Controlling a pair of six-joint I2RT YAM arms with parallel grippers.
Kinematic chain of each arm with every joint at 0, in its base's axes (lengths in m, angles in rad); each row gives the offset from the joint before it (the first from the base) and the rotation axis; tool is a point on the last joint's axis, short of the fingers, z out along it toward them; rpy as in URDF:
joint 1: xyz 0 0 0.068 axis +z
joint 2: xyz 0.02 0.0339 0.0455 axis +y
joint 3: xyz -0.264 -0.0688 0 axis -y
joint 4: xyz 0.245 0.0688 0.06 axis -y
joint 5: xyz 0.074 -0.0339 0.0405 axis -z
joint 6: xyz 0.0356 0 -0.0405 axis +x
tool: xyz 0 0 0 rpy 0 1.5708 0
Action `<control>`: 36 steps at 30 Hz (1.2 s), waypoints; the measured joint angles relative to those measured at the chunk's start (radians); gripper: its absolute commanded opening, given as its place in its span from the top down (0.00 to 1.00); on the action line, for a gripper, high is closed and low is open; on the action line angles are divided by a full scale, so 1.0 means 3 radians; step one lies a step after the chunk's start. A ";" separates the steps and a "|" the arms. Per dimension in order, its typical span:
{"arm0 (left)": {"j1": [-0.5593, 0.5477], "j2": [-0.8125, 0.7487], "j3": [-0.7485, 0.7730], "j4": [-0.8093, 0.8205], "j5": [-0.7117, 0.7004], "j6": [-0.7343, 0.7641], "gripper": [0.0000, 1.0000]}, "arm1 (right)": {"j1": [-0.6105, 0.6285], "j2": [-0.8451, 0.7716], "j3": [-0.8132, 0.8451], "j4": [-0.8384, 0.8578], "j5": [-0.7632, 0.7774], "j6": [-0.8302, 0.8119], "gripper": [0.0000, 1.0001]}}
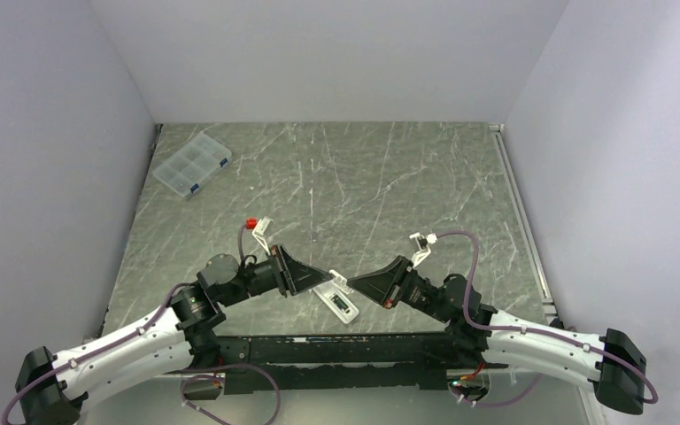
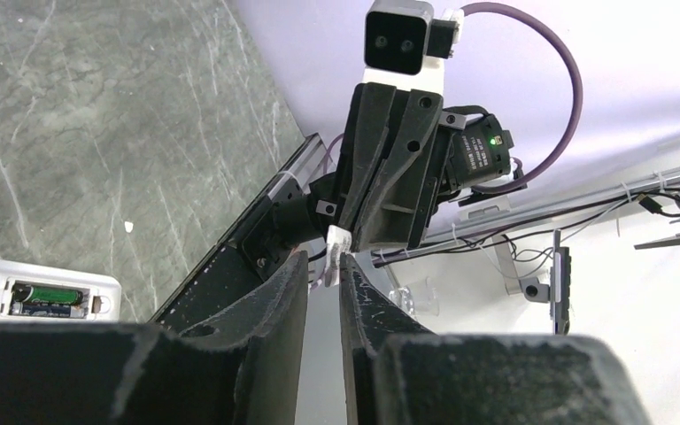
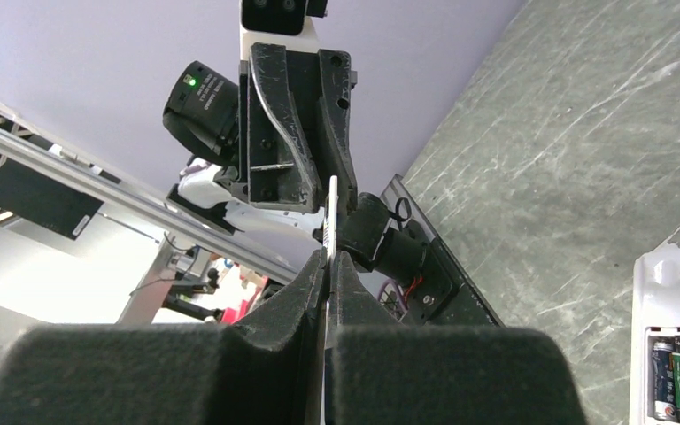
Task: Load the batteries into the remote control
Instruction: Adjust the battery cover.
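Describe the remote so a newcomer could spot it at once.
On the grey marble table, look near the front edge, where the left tool and right tool meet. Right under them lies the remote, a small white oblong. Unlike the thin white cover held above it, it shows batteries in its open back.

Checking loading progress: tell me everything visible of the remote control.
The remote control is a small white plastic oblong lying flat, back up, on the table, close to its near edge. Its battery recess is uncovered, with two dark, green-tinted batteries seated side by side. Only the table appears to touch it.
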 measured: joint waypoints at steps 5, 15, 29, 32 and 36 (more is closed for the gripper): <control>0.0000 0.0006 0.0000 0.0074 0.0001 -0.0005 0.78 | 0.0000 0.0001 -0.0003 0.0019 0.0006 0.0004 1.00; 0.0003 0.0111 0.0000 0.0202 0.0037 -0.0071 0.97 | 0.0000 0.0048 -0.0003 0.0037 0.0006 0.0004 1.00; 0.0008 0.0060 -0.0018 0.0240 0.0058 -0.0085 1.00 | 0.0003 -0.0076 0.0072 -0.0264 0.0006 -0.0156 0.50; 0.0009 0.0038 -0.0018 0.0215 0.0050 -0.0084 1.00 | 0.0003 -0.0144 0.0209 -0.0567 0.0008 -0.0306 0.43; 0.0009 0.0011 -0.0017 0.0089 0.0009 -0.0084 1.00 | 0.0004 -0.0230 0.0537 -0.1114 0.0032 -0.0642 0.43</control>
